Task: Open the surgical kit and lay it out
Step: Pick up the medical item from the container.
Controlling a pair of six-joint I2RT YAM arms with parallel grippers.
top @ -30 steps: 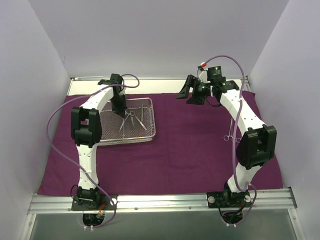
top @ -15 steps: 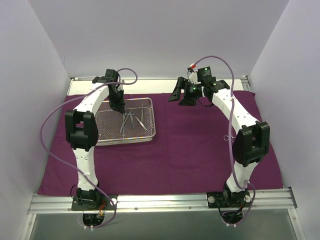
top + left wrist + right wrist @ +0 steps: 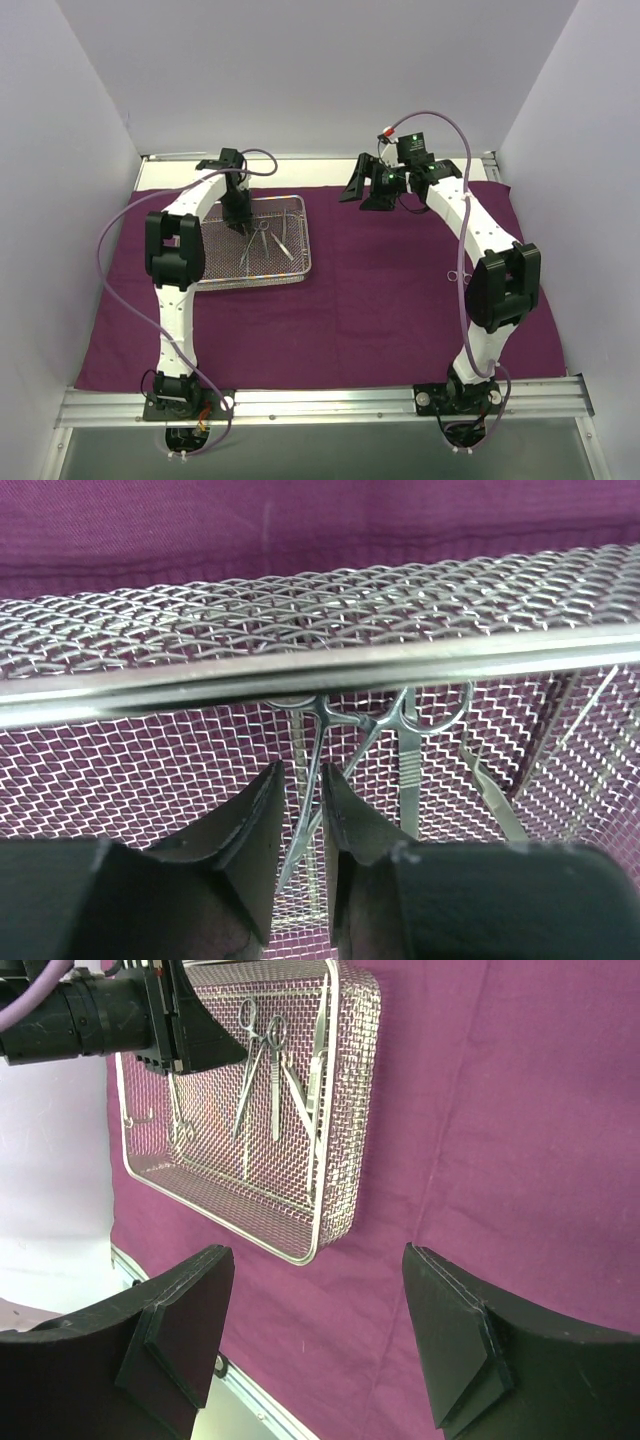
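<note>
The dark purple cloth (image 3: 380,300) lies spread flat. The silver wire-mesh tray (image 3: 305,255) sits on its left part and holds scissor-handled forceps (image 3: 257,240) and tweezers (image 3: 285,232). My left gripper (image 3: 240,220) reaches down inside the tray's far side. In the left wrist view its jaws (image 3: 300,772) stand a narrow gap apart on either side of a forceps shaft (image 3: 312,750); I see no firm pinch. My right gripper (image 3: 362,190) hangs wide open and empty above the cloth, right of the tray; its wrist view (image 3: 318,1255) looks at the tray (image 3: 340,1190).
One small forceps (image 3: 457,272) lies alone on the cloth beside the right arm. White walls enclose the left, back and right. A metal rail (image 3: 320,405) runs along the near edge, with both arm bases on it.
My right gripper has moved left, toward the tray. My left gripper drew back toward the tray's far-left corner, then came back down among the instruments. The forceps by that gripper have shifted slightly.
</note>
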